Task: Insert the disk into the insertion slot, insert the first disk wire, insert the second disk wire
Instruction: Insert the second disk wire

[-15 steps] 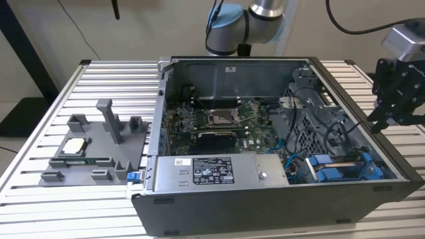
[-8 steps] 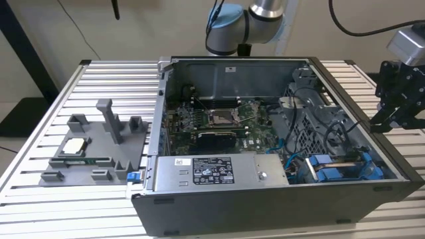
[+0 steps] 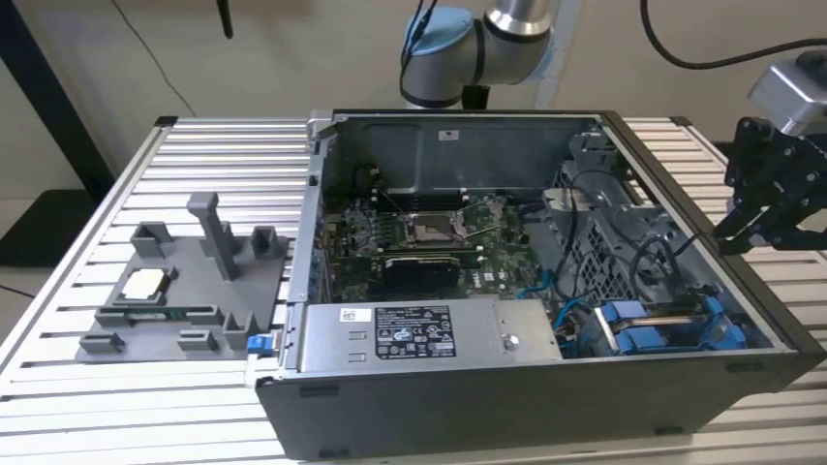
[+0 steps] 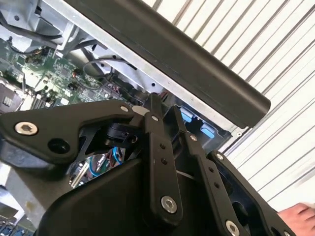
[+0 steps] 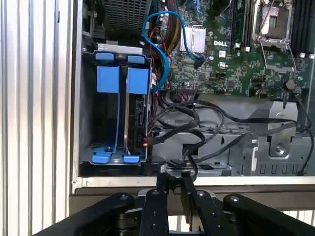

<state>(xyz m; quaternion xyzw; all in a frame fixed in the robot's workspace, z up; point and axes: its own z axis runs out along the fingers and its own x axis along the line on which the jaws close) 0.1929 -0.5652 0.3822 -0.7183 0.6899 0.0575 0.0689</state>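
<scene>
Table point(image 3: 155, 165): slatted metal; I see it carrying the computer case and a grey tray.
Computer case point(image 3: 517, 407): lies on its side with the panel off. It holds the motherboard, the power-supply box, a drive cage and loose cables.
Grey tray point(image 3: 194, 276): sits just beside the case, on the exterior view's left. A pale square part point(image 3: 142, 283) and a thin green strip point(image 3: 166, 313) lie in it.
Power-supply box point(image 3: 427, 334): grey and labelled, inside the case along its near wall.
Motherboard point(image 5: 221, 64): flat on the case floor, mid-case.
Drive cage point(image 5: 86, 113): in the case corner, next to the power-supply box. It holds two blue carrier frames side by side.
Disk point(image 5: 137, 115): stands on edge in its blue carrier point(image 5: 138, 81), seated in the cage slot.
End effector point(image 5: 173, 178): just outside the case wall, by the drive cage. Its fingers are slightly apart, and I cannot tell whether anything sits between them.
Black cables point(image 5: 187, 118): loop inside the case between the cage and the end effector. I cannot tell whether any is plugged into the disk.
Blue cable point(image 5: 157, 44): arcs from the motherboard towards the cage.
</scene>
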